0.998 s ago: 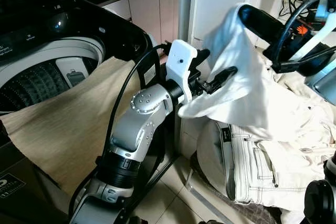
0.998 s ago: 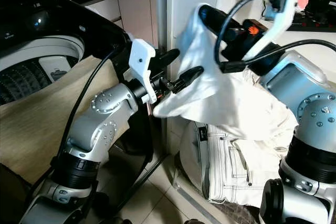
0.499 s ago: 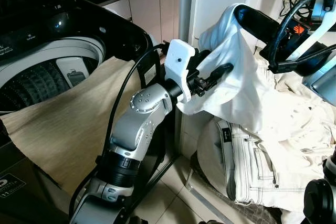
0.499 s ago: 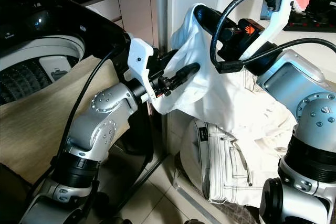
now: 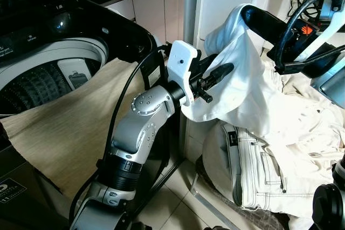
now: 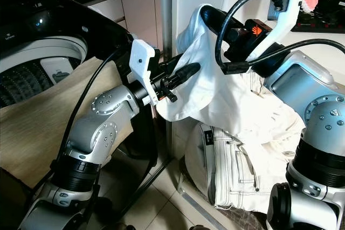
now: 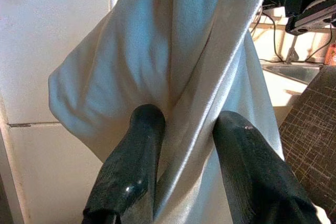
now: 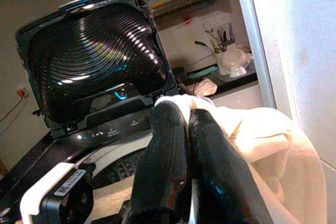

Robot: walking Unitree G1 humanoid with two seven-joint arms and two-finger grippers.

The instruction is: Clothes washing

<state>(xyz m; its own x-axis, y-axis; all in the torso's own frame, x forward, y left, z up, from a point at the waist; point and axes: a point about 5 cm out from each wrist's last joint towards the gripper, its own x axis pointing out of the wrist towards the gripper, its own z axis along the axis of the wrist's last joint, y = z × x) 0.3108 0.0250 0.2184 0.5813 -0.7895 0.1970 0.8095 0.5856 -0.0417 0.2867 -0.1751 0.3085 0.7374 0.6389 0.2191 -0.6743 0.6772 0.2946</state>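
Right claw [image 6: 207,17] pinches one white garment [image 6: 232,95]; left claw [image 7: 184,129] straddles it.

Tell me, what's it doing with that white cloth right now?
Right gripper shut on white garment, held high. Left gripper open, fingers astride a hanging fold. Beige cloth drapes the washer opening.

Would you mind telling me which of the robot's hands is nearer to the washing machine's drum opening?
The left. The left hand sits just beside the washing machine, its fingers open around the white garment. The right hand holds that garment higher and farther away.
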